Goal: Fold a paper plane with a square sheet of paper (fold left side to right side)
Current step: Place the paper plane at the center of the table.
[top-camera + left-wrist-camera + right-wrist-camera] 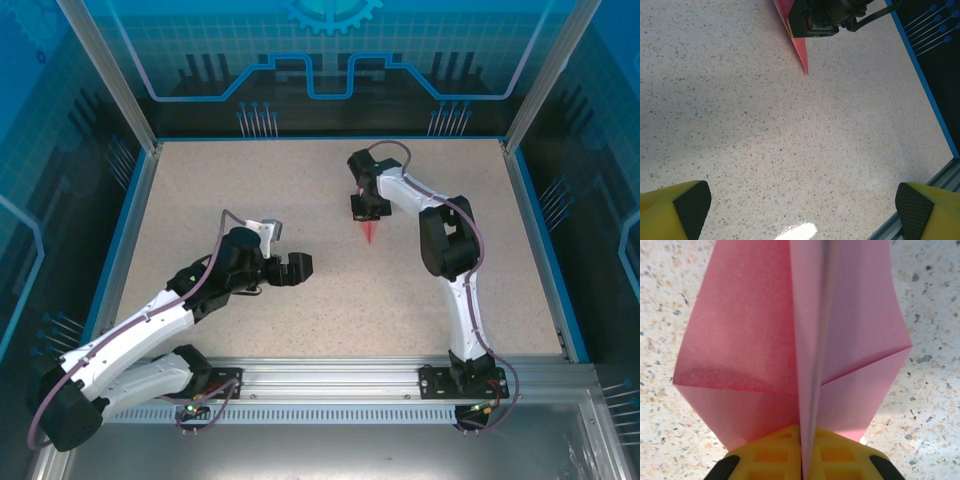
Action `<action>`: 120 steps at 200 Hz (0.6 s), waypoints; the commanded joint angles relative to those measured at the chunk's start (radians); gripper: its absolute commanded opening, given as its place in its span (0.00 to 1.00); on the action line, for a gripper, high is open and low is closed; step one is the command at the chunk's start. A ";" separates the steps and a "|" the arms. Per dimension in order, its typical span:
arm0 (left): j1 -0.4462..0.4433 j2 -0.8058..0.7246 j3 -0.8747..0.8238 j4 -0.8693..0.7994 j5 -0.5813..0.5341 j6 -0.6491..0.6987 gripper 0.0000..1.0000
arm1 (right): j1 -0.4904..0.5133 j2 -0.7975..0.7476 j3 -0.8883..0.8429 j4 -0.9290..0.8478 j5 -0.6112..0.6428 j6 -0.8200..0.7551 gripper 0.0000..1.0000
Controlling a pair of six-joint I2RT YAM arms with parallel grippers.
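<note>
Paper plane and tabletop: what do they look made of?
Paper plane: thin matte pink paper, going by crisp creases and darker overlapped layers. Tabletop: hard speckled beige, perhaps laminate or stone composite; a light glare suggests slight gloss.

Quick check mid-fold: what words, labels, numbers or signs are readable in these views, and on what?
No readable words or numbers in these views.
Paper plane: plain pink, no print.
Back panel: a gear symbol and circuit-style lines, no letters.
Tabletop: speckled, unmarked.
</note>
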 commanded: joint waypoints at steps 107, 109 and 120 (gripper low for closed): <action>0.160 0.077 0.065 -0.080 0.025 0.008 0.99 | 0.025 -0.138 -0.050 -0.059 0.048 -0.027 0.44; 0.164 0.078 0.066 -0.081 0.026 0.007 0.99 | 0.026 -0.148 -0.056 -0.059 0.050 -0.028 0.44; 0.186 0.080 0.072 -0.080 0.031 0.006 0.99 | 0.033 -0.202 -0.085 -0.062 0.068 -0.031 0.49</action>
